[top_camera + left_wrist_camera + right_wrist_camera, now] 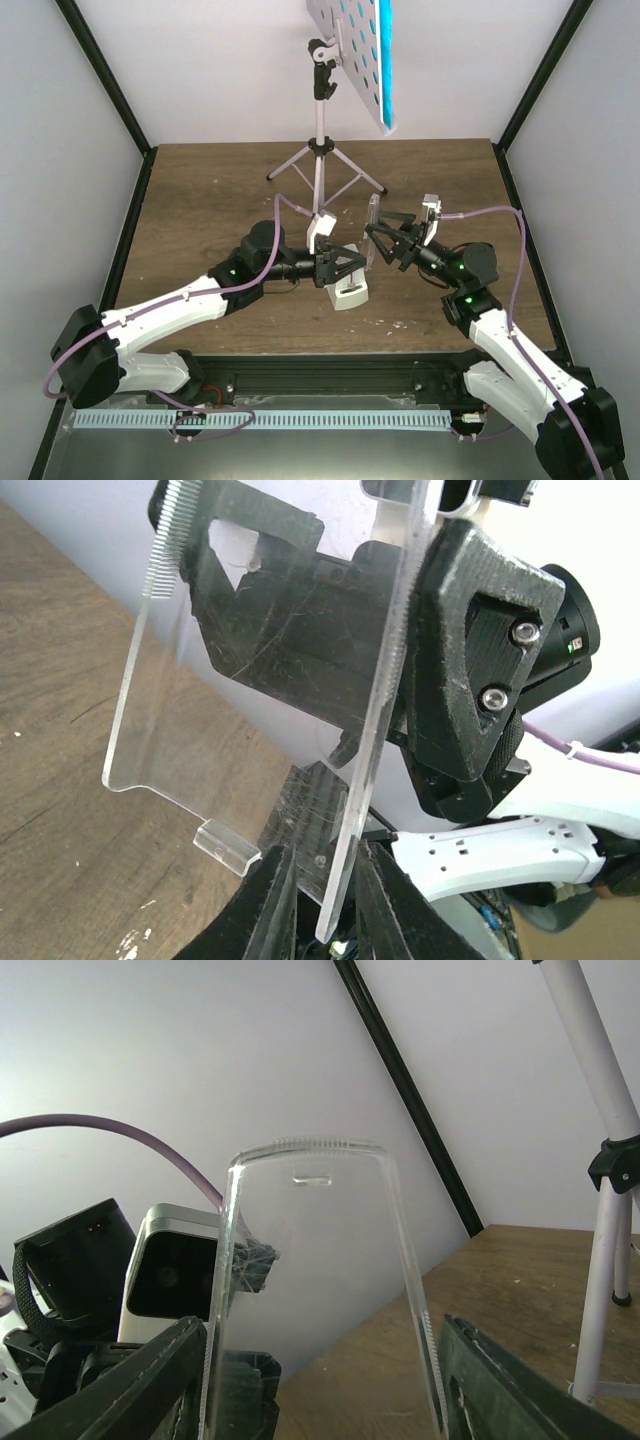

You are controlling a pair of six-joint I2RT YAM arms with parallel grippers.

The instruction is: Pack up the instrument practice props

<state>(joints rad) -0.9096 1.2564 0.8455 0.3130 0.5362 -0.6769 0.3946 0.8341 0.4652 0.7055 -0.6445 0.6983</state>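
**Both claws at the clear panel**

Your right claw (320, 1360) was clamped across the clear panel (310, 1260), holding it upright above the desk (200, 200). Your left claw (325, 880) sat narrow around the panel's edge, but contact wasn't clear. The music stand (320, 150), carrying the teal booklet (385, 60), stood at the back.

Arms (170, 305) have white shells, black joints, purple cables (100, 1123), silver screws (521, 631) and seemingly green lights (457, 266)
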